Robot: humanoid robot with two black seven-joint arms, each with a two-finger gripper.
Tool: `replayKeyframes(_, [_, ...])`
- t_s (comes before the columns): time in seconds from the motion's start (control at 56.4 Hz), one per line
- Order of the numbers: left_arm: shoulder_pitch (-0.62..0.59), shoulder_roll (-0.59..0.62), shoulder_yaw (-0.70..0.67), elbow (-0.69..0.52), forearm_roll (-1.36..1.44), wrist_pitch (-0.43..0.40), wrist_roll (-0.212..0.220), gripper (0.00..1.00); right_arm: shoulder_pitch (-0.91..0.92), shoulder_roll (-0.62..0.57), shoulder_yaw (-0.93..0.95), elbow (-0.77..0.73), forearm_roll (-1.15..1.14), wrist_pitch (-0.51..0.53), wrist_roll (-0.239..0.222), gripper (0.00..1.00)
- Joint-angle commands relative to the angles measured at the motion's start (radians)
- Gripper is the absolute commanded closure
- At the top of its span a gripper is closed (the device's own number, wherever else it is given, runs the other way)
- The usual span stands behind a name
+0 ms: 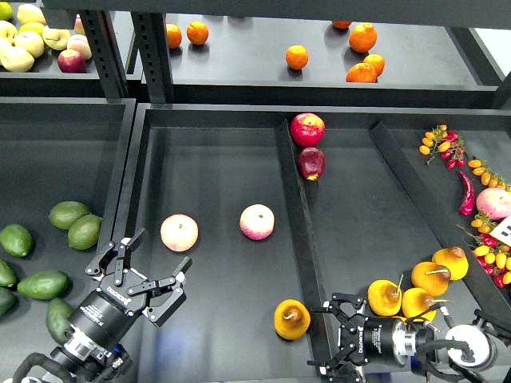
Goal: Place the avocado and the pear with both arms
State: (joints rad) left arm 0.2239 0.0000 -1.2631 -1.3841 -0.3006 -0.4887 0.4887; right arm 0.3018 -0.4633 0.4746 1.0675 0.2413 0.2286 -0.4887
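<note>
The pear (291, 319), squat and orange-yellow with a brown stem, lies at the near end of the middle tray, beside the divider. My right gripper (326, 335) is open and empty just right of it, across the divider. The avocado (43, 285), dark green and elongated, lies in the left bin among other avocados. My left gripper (149, 261) is open and empty, low over the middle tray's near left, right of the avocados and below a peach (179, 232).
A second peach (257, 222) lies mid-tray. Lighter avocados (76, 223) and another dark one (57, 319) lie in the left bin. Several pears (415, 291) sit near my right arm. Two red apples (308, 129) lie at the far end of the right lane. Peppers and small fruit (479, 199) are at the right.
</note>
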Motion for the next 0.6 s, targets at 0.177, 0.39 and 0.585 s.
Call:
replayKeyframes(0.177, [0.000, 0.000, 0.007, -0.001, 0.008, 0.000, 0.000, 0.01, -0.007, 0.026, 0.021, -0.024, -0.039, -0.003, 0.000, 0.20])
replayKeyframes(0.39, [0.000, 0.000, 0.014, 0.000, 0.008, 0.000, 0.000, 0.01, -0.009, 0.026, 0.030, -0.027, -0.040, -0.031, 0.000, 0.33])
replayKeyframes(0.585, [0.000, 0.000, 0.021, -0.001, 0.008, 0.000, 0.000, 0.01, -0.053, 0.046, 0.102, -0.031, -0.042, -0.040, 0.000, 0.60])
